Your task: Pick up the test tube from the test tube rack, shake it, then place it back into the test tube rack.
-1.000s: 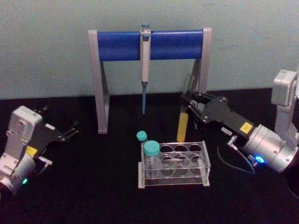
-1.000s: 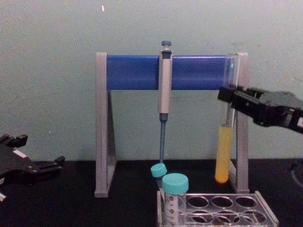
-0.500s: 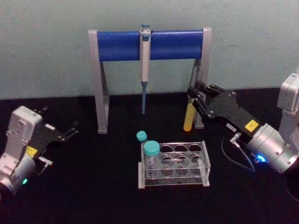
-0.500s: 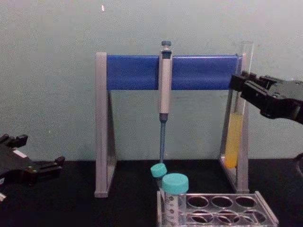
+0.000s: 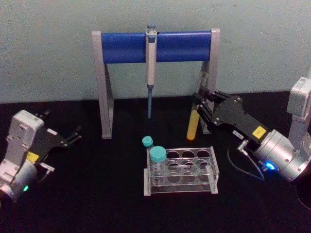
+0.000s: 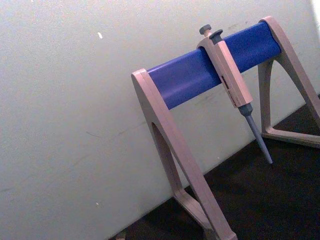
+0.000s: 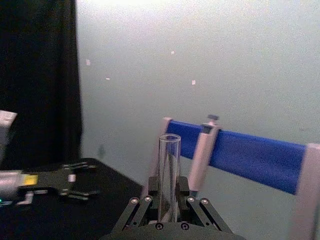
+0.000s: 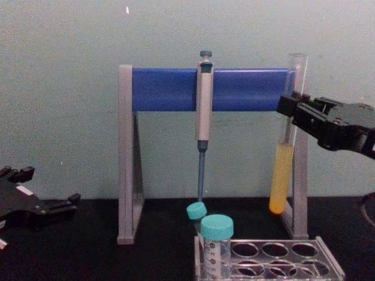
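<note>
1. The right tool (image 5: 198, 106) is clamping the long, thin, clear glass test tube (image 5: 192, 127) on its upper half, with the jaws closed on the glass. The tube is hanging in the air slightly tilted, its open mouth uppermost and the yellow liquid sitting in its lower part.
2. The tube is hovering above and behind the low, clear plastic test tube rack (image 5: 214, 170). It is just beside the right leg of the tall grey-legged stand with a blue bar (image 5: 126, 47), which is carrying a grey pipette (image 5: 150, 53).
3. Judged from this pose, the shaking step is under way. Because the tube is capless, short, quick wrist strokes with the mouth pointing upward are advisable. A wide swing is likely to throw liquid out.
4. The stand leg is the nearest obstacle. Moving the tube toward the rack before any larger stroke is reducing the risk of striking glass on it.
5. For the return, the holes to the right of the two short teal-capped vials (image 5: 157, 155) are standing free. Bringing the tube upright over one hole before lowering is recommended.
6. The left tool (image 5: 72, 137) is resting low at the left above the black tabletop (image 5: 97, 194), with its fingers spread and holding nothing.
</note>
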Controlling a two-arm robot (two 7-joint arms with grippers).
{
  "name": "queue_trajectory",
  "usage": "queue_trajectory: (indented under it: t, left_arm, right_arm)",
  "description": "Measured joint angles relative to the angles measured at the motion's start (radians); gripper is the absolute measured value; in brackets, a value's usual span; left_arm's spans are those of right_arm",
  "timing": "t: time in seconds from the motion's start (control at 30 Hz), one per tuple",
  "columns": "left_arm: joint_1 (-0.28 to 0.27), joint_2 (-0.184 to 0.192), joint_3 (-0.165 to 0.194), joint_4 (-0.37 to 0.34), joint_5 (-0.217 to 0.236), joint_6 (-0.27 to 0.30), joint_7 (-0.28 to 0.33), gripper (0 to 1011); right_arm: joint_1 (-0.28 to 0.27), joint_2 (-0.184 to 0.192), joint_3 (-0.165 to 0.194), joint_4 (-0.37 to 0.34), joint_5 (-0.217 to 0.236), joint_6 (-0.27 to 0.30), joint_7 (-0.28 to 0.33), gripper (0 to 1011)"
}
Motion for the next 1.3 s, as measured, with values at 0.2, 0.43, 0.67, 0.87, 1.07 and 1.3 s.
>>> queue_trajectory:
  t: [0.2,0.43,0.67,0.87,1.07,1.3]
  left_arm:
    - [0.0,0.0,0.0,0.0,0.0,0.0,0.0,1001]
    - [0.0,0.0,0.0,0.0,0.0,0.0,0.0,1001]
    - [0.0,0.0,0.0,0.0,0.0,0.0,0.0,1001]
    - [0.0,0.0,0.0,0.0,0.0,0.0,0.0,1001]
    - [0.0,0.0,0.0,0.0,0.0,0.0,0.0,1001]
    - [0.0,0.0,0.0,0.0,0.0,0.0,0.0,1001]
  right_arm:
    - [0.009,0.05,-0.017,-0.019,0.082,0.074,0.092,229]
    - [-0.006,0.149,-0.026,-0.079,0.113,0.159,0.129,229]
    - [-0.044,0.246,-0.005,-0.154,0.057,0.185,0.049,229]
    - [-0.061,0.248,0.004,-0.185,-0.084,0.149,-0.088,229]
    - [-0.052,0.168,0.0,-0.157,-0.202,0.069,-0.2,229]
    - [-0.023,0.062,0.002,-0.072,-0.153,-0.013,-0.18,229]
